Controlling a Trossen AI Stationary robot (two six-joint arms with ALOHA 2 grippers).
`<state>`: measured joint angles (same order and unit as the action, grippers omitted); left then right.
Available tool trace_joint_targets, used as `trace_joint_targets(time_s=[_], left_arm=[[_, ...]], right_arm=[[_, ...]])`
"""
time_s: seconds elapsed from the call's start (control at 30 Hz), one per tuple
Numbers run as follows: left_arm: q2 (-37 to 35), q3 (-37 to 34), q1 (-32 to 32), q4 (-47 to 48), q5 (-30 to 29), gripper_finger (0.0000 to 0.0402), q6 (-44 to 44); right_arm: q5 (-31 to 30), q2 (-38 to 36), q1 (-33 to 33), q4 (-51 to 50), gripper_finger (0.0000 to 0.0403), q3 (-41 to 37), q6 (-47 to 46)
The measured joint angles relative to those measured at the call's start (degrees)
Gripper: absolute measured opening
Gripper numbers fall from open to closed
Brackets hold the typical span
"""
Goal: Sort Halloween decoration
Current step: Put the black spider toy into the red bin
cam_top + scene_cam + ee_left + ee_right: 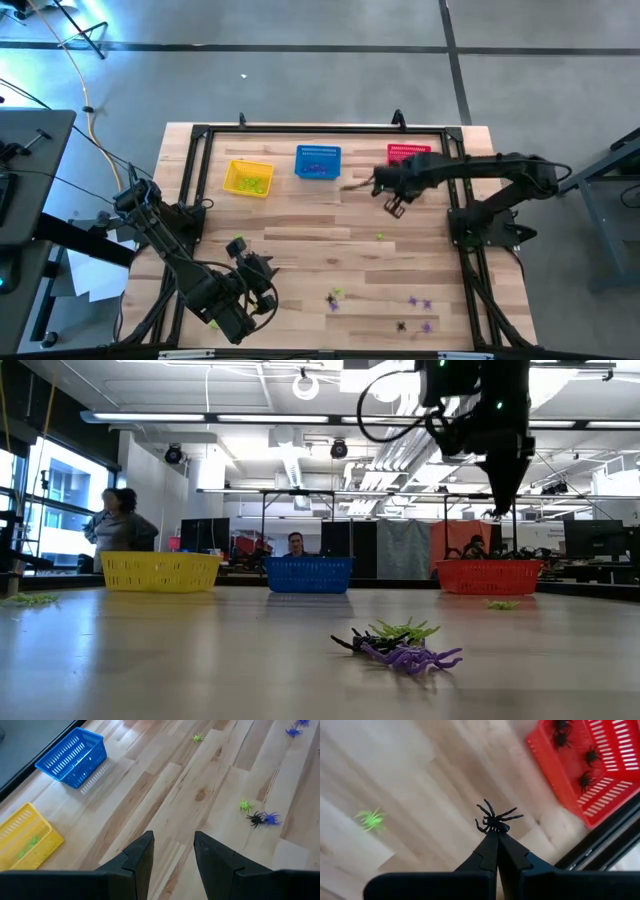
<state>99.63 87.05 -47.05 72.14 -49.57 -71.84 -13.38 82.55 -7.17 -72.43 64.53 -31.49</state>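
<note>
Right gripper (496,834) is clenched on a black spider (495,818) at frame centre, the red basket (555,775) upper right. Risk, judged: thin leg-hold slips, dropping it short.

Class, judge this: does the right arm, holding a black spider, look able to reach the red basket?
Probably yes: the right gripper, shut on the black spider, hangs near the red basket, nothing between them.

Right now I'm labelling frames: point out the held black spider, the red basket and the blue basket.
black spider (493,821), right wrist view, body.
red basket (559,766), right wrist view, near wall.
blue basket (70,760), left wrist view, side wall.
</note>
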Motion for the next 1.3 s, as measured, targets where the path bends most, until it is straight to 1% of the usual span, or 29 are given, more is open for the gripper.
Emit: trace_joint_targets(time_s=[0.2,0.37,0.57,0.7,0.8,0.87,1.0,1.13,1.3], left_arm=[[0.0,0.02,1.47,0.14,-0.66,0.0131,0.54],[0.0,0.02,2.98,0.95,-1.07,0.0131,1.63],[0.0,0.02,4.84,1.12,-1.2,0.0131,5.09],[0.0,0.02,6.06,1.12,-1.35,0.0131,6.13],[0.0,0.02,6.66,1.17,-1.86,0.0131,6.16],[0.0,0.02,6.71,1.2,-2.15,0.0131,6.58],[0.0,0.02,6.69,1.25,-2.4,0.0131,7.62],[0.0,0.02,6.69,1.3,-2.49,0.0131,7.94],[0.0,0.02,6.93,1.36,-3.29,0.0131,8.03]], right_arm=[[0.24,-0.45,-10.94,3.4,0.0,-0.98,9.61],[0.3,-0.45,-18.88,6.91,0.0,-0.98,15.12],[0.29,-0.45,-26.78,11.24,0.0,-0.98,19.16],[0.28,-0.43,-31.08,13.77,0.0,-0.98,20.01],[0.23,-0.4,-33.23,14.62,0.0,-1.01,19.94],[0.08,-0.39,-33.84,17.01,0.0,-2.17,20.01],[0.48,-0.36,-34.68,21.49,0.0,-6.82,20.05],[2.82,-0.32,-35.6,22.73,0.0,-11.35,20.01],[1.88,-0.32,-35.59,23.78,0.0,-13.92,19.74]])
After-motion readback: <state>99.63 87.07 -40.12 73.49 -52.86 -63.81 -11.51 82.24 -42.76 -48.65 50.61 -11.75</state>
